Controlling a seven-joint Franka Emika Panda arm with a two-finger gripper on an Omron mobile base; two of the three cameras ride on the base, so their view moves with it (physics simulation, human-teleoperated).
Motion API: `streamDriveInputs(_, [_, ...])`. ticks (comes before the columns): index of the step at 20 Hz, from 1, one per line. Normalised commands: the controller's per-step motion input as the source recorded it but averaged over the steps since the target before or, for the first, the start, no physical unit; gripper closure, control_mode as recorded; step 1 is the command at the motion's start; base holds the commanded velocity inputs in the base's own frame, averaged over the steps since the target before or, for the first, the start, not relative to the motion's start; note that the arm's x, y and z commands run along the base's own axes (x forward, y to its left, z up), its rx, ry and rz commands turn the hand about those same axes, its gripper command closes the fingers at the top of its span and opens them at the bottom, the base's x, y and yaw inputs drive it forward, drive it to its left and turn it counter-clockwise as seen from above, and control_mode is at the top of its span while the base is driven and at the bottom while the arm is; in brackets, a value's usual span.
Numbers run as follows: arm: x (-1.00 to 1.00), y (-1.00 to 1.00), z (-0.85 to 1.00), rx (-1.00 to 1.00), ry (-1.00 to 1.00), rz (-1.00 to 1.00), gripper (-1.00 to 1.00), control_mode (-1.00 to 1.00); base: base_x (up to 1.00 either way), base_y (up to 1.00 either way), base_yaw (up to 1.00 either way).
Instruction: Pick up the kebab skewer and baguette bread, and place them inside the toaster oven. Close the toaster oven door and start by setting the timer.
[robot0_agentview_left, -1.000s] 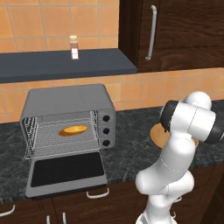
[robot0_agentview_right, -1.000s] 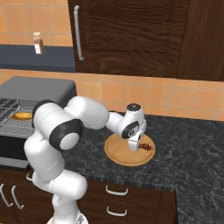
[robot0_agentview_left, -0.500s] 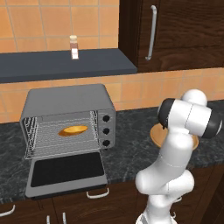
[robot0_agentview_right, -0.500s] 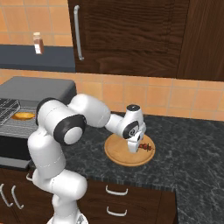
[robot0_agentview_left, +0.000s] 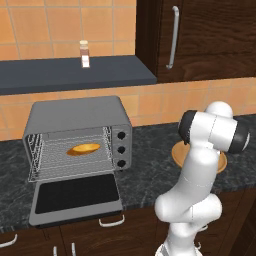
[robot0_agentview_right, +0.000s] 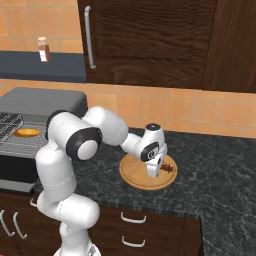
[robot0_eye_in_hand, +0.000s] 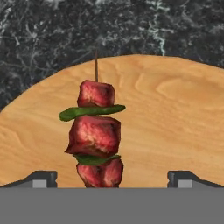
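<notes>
The kebab skewer, red meat chunks with green pieces on a thin stick, lies on a round wooden board. My gripper hovers just over it, open, with one fingertip on either side of the meat. From the right base camera, the gripper points down at the skewer on the board. The baguette bread rests on the wire rack inside the toaster oven. The toaster oven door hangs down, open.
A small bottle stands on the dark shelf above the oven. Dark wood cabinets with a long handle hang over the black stone counter. My arm's elbow partly hides the board in the left base view.
The hand has come down a little closer to the skewer on the board, and the elbow has shifted slightly. The jaws stay wide open.
</notes>
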Motion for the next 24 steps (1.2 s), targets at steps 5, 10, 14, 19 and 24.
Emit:
streamDriveInputs(5, [0.00, 0.00, -0.07, 0.00, 0.00, 0.00, -1.00, -1.00, 0.00, 0.00, 0.00])
streamDriveInputs(10, [0.00, 0.00, 0.00, 0.00, 0.00, 0.00, -1.00, -1.00, 0.00, 0.00, 0.00])
streamDriveInputs(14, [0.00, 0.00, 0.00, 0.00, 0.00, 0.00, 1.00, -1.00, 0.00, 0.00, 0.00])
streamDriveInputs(19, [0.00, 0.00, 0.00, 0.00, 0.00, 0.00, 1.00, -1.00, 0.00, 0.00, 0.00])
streamDriveInputs(24, [0.00, 0.00, -0.01, 0.00, 0.04, 0.00, 1.00, -1.00, 0.00, 0.00, 0.00])
